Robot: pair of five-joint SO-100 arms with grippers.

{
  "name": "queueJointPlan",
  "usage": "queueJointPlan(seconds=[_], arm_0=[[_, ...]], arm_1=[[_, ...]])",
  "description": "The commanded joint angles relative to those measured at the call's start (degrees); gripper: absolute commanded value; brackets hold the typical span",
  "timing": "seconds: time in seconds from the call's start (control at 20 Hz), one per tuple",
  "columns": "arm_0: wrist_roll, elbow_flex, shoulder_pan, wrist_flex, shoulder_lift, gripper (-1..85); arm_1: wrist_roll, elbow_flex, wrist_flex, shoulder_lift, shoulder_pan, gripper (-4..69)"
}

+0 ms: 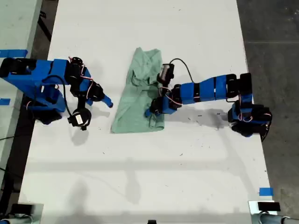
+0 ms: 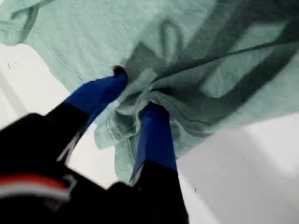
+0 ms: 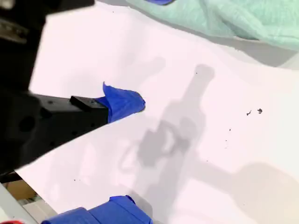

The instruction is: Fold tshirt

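Note:
The pale mint-green tshirt (image 1: 138, 95) lies partly folded and rumpled in the middle of the white table. My first gripper (image 1: 154, 110), on the arm reaching in from the exterior view's right, is shut on a bunched fold of the tshirt (image 2: 210, 56) near its lower hem; the cloth is gathered between the blue fingers (image 2: 100, 93). My second gripper (image 1: 105, 100), on the arm at the exterior view's left, hovers open over bare table a short way from the shirt's edge. Nothing lies between its fingertips (image 3: 124, 102), and the tshirt (image 3: 233, 18) shows beyond them.
The white table (image 1: 187, 163) stretches bare toward the near side of the exterior view. A blue tape mark (image 1: 265, 191) sits near its edge at the exterior view's lower right. Dark floor borders the table on both sides.

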Motion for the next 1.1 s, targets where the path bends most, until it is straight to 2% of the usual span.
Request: queueJointPlan(seconds=[0.0, 0.05, 0.1, 0.25, 0.45, 0.65, 0.9, 1.05], arm_0=[[-0.44, -0.79, 0.88, -0.62, 2.11, 27.4], [-0.53, -0.88, 1.05, -0.53, 2.11, 27.4], [-0.53, -1.05, 1.14, -0.62, 2.11, 27.4], [-0.53, -2.29, 1.67, -0.79, 1.23, 27.4], [0.00, -5.10, 2.02, -1.14, -0.97, 27.6], [0.88, -7.21, 2.02, -1.49, -3.08, 27.7], [2.11, -11.07, 2.02, -1.85, -6.86, 28.2], [3.78, -12.48, 1.58, -4.22, -9.23, 28.4]], arm_1=[[-0.53, -6.94, 9.49, 2.29, -0.18, 27.7], [-0.88, -10.28, 15.12, 3.96, -0.26, 32.2], [-1.67, -13.80, 20.48, 5.89, -0.53, 33.7], [-3.34, -21.97, 34.19, 13.36, -1.23, 33.4], [-2.90, -15.82, 40.96, 27.86, -1.23, 33.8], [-2.72, -1.93, 36.65, 39.11, -0.18, 33.3], [-1.58, 7.29, 34.72, 47.46, 0.97, 31.1], [-1.67, 8.96, 34.37, 48.78, 1.32, 31.0]])
